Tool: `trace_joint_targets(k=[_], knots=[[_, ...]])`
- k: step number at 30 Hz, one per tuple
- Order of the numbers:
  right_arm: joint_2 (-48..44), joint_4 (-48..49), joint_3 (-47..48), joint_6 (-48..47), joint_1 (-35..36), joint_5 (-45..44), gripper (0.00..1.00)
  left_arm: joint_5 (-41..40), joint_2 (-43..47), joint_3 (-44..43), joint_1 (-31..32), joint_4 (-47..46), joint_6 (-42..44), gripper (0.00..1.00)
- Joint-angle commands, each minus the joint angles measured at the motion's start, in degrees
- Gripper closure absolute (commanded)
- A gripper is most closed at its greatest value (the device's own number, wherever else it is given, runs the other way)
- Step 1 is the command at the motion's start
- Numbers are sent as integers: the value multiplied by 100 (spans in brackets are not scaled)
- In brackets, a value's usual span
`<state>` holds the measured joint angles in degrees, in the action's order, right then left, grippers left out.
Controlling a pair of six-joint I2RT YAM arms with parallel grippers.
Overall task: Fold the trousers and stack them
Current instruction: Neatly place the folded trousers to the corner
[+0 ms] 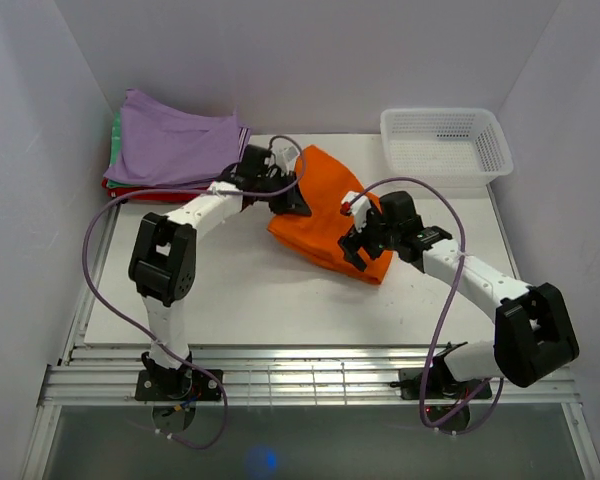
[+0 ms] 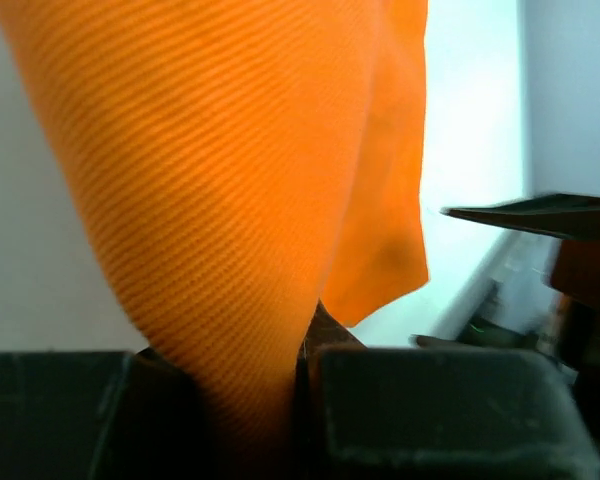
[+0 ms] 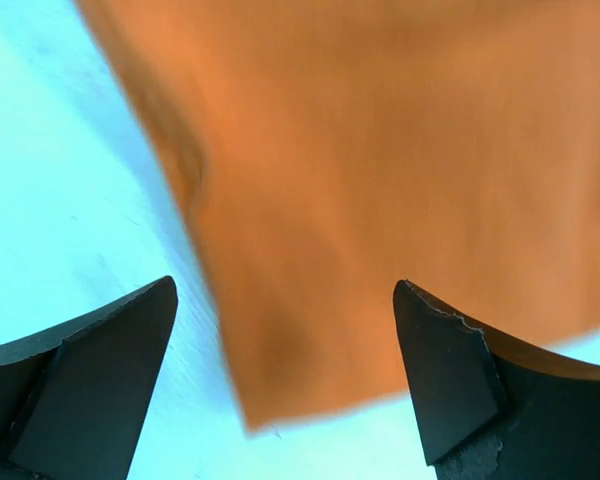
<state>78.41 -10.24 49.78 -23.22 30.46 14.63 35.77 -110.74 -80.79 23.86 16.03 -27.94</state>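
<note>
Mid-fold, my left gripper (image 1: 293, 203) pinches the bunched orange trousers (image 1: 325, 215) at their 10 o'clock edge; my right gripper (image 1: 359, 250) hovers open at 4 o'clock, likely needing to grasp next.

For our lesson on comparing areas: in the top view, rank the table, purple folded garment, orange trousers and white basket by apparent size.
1. table
2. purple folded garment and orange trousers, too alike to rank; the trousers are partly covered
3. white basket
</note>
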Motion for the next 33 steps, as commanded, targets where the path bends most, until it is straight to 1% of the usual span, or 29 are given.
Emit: trace_joint_targets(k=[1, 2, 3, 4, 5, 7, 8, 9, 11, 16, 19, 20, 25, 28, 33], knots=[[-369, -575, 67, -366, -504, 180, 7, -1641, -455, -2299, -57, 2304, 1966, 100], [-414, -628, 76, -411, -610, 189, 7, -1904, -727, -2657, -57, 2691, 2334, 100], [-475, -724, 93, -455, -811, 198, 7, -2238, -791, -2931, -65, 2782, 2546, 100], [-511, -769, 154, -507, -883, 198, 7, -2337, -835, -3534, -65, 2887, 2722, 100], [-537, -804, 172, -525, -953, 189, 7, -2381, -905, -3905, -83, 3158, 3081, 100], [-599, -892, 216, -569, -1068, 163, 7, -2662, -1116, -4565, -83, 3353, 3321, 100], [-616, -918, 243, -595, -1103, 145, 7, -2732, -1134, -5038, -83, 3397, 3417, 100], [-643, -927, 251, -613, -1121, 128, 7, -2838, -1073, -5164, -83, 3389, 3566, 100], [-643, -989, 321, -613, -1138, 119, 7, -2935, -933, -5253, -74, 3214, 3743, 100], [-608, -1059, 506, -578, -1139, 136, 8, -3443, -301, -4753, -57, 2555, 4603, 100], [-555, -1112, 620, -543, -1139, 171, 8, -3498, -220, -4866, -57, 2335, 4859, 100], [-546, -1129, 647, -543, -1139, 163, 9, -3681, -238, -4963, -57, 2343, 4886, 100], [-546, -1191, 717, -622, -1139, 75, 9, -3726, -334, -5463, -48, 2378, 4702, 100], [-590, -1200, 709, -701, -1139, 22, 9, -3866, -370, -5692, -4, 2370, 4386, 100], [-669, -1208, 674, -754, -1139, -48, 10, -4305, -273, -5781, 382, 2247, 4271, 100]])
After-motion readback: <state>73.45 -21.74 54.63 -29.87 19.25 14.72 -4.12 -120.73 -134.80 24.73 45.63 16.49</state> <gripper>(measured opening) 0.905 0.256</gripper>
